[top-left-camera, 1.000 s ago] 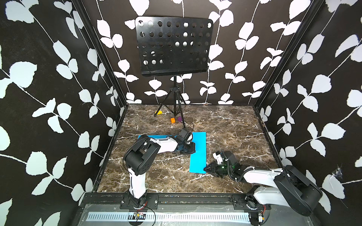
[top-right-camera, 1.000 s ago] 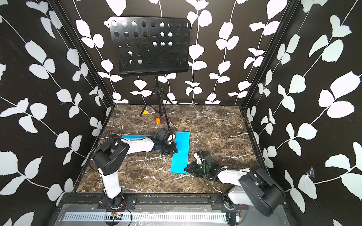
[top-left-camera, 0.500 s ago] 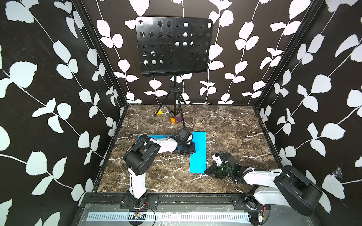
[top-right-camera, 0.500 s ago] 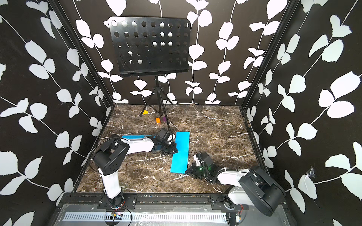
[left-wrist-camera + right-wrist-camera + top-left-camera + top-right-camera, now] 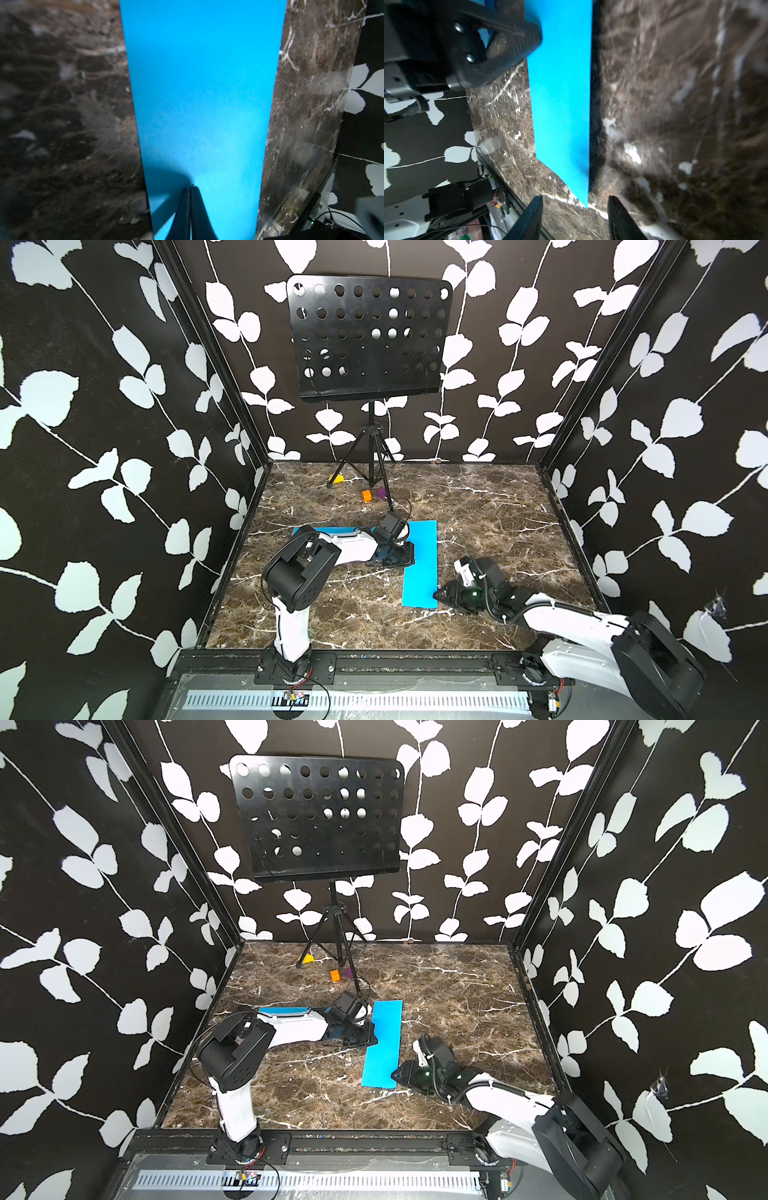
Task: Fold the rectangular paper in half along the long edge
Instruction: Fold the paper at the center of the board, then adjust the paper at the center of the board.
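Paper sheet (image 5: 420,564), thin, blue, rectangular: probably handles light and limp; best pinched along a long edge. Left gripper (image 5: 190,188) closed atop sheet; right gripper (image 5: 575,199) parted, empty, beside sheet's corner.

The flat rectangular paper sheet (image 5: 420,564) is plain bright sky blue, unprinted. It lies in front of the black perforated metal music stand (image 5: 365,335) on a glossy marble-look tabletop (image 5: 478,506), dark brown veined with white. By the stand's feet are a small yellow block (image 5: 337,479), an orange cube (image 5: 366,496) and a purple block (image 5: 381,492). The enclosure walls (image 5: 124,414) are black, printed with white leaves on thin white vines. The left arm (image 5: 353,547) and right arm (image 5: 573,626) have white shells and black joints. The left gripper (image 5: 190,188) and right gripper (image 5: 575,199) are black.
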Controlling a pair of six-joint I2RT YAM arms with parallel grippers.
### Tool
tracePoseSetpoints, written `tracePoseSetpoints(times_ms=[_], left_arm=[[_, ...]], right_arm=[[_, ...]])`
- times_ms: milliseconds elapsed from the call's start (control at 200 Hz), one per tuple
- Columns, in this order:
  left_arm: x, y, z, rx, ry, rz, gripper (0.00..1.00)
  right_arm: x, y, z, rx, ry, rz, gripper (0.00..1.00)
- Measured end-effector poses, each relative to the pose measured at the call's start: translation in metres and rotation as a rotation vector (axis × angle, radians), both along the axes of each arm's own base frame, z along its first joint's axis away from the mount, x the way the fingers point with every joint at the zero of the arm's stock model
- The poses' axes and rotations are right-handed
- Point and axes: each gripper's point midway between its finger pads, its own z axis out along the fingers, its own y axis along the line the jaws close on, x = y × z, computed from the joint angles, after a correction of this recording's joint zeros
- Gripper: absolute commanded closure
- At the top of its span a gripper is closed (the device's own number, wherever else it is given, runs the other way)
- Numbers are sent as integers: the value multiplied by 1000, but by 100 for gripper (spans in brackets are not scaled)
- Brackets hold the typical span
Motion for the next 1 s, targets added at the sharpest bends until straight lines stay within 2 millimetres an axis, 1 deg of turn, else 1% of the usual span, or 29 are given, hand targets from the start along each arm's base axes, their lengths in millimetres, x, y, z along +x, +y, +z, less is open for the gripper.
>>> tracePoseSetpoints(times_ms=[70, 160, 245, 350, 410, 480, 520, 590, 630, 660, 690, 710, 780, 865, 945, 1000], left_arm=[[-3, -3, 2, -18, 21, -7, 91], [-7, -11, 7, -51, 49, -20, 85], [-6, -24, 22, -106, 56, -37, 76], [3, -39, 44, -174, 35, -49, 69], [6, -43, 53, -199, 19, -47, 65], [6, -41, 59, -205, 10, -39, 61], [3, -37, 60, -198, 4, -32, 59], [-3, -21, 62, -165, -8, -11, 55], [-8, -9, 63, -137, -16, 4, 53], [-12, 0, 64, -115, -20, 15, 47], [-17, 10, 65, -92, -30, 29, 41], [-20, 17, 66, -77, -42, 36, 38], [-28, 39, 70, -33, -73, 71, 20], [-35, 62, 70, 16, -112, 110, 2], [-39, 75, 66, 56, -122, 134, 1], [-40, 80, 63, 77, -122, 142, 1]], right_arm=[[12, -4, 8, -21, -33, -9, 46], [26, -10, 16, -48, -71, -15, 46], [39, -15, 20, -75, -93, -20, 46], [55, -18, 27, -101, -130, -15, 47], [67, -18, 30, -114, -150, -7, 47], [86, -14, 32, -140, -168, 8, 48], [99, -10, 33, -156, -178, 21, 51], [126, 2, 34, -175, -198, 49, 54], [140, 10, 33, -181, -208, 67, 64], [149, 18, 31, -183, -213, 83, 71], [158, 26, 29, -186, -214, 100, 74], [163, 31, 27, -189, -218, 117, 75], [179, 52, 19, -199, -218, 164, 77], [191, 75, 8, -201, -219, 210, 79], [196, 88, -3, -197, -209, 235, 80], [197, 90, -10, -201, -198, 243, 80]])
